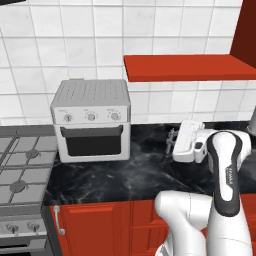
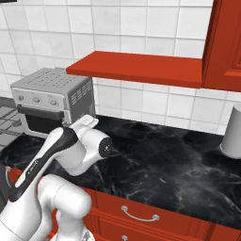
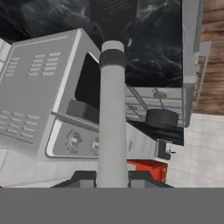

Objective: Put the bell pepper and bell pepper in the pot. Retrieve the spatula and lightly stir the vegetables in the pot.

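The hand (image 3: 112, 177) is clenched on the spatula (image 3: 112, 109), whose grey handle rises straight up the hand view to a dark blade at the top. In the left base view the hand (image 1: 171, 142) is held above the black worktop (image 1: 125, 172), just right of the toaster oven (image 1: 91, 120), fingers pointing left toward it. Beyond the spatula, the hand view looks across the oven to the stove (image 3: 157, 103), where the pot (image 3: 162, 118) sits on a burner; its inside, and so the peppers, cannot be made out. The stove (image 1: 22, 165) lies left of the oven, well apart from the hand.

Risks, as I judge them: the oven stands between hand and pot, so a low sweep left could knock the blade (it sticks out well past the fingers) against the oven. A long lever in a narrow grip may also twist, and a stir pushed too hard could shove the pot or flick a pepper out
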Available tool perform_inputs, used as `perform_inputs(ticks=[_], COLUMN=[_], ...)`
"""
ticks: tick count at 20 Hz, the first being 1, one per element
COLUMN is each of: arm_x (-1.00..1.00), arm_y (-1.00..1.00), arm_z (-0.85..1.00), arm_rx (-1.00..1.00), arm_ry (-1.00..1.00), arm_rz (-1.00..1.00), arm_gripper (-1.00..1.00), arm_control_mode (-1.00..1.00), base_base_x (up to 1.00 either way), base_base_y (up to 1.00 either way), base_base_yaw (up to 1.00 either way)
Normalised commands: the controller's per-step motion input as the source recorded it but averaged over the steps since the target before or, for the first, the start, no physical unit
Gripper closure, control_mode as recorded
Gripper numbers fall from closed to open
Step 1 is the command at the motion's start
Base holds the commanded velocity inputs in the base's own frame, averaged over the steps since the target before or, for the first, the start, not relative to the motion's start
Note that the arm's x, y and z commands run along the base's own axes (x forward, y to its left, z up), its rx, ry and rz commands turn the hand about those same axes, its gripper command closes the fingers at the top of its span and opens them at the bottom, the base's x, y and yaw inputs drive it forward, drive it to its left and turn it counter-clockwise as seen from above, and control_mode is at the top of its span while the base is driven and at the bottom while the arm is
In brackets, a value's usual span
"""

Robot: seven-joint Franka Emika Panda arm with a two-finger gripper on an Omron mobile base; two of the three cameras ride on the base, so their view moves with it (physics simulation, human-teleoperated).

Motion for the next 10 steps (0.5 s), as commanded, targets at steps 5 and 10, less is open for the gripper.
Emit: perform_inputs(ticks=[5,10], arm_x=[0.05,0.00], arm_y=[0.10,0.00], arm_z=[-0.02,0.00], arm_rx=[-0.13,0.00], arm_ry=[0.01,0.00], arm_rz=[-0.05,0.00], arm_gripper=[1.00,1.00], arm_control_mode=[-1.00,1.00], base_base_x=[0.00,-0.08], base_base_y=[0.00,0.00], base_base_yaw=[0.00,0.01])
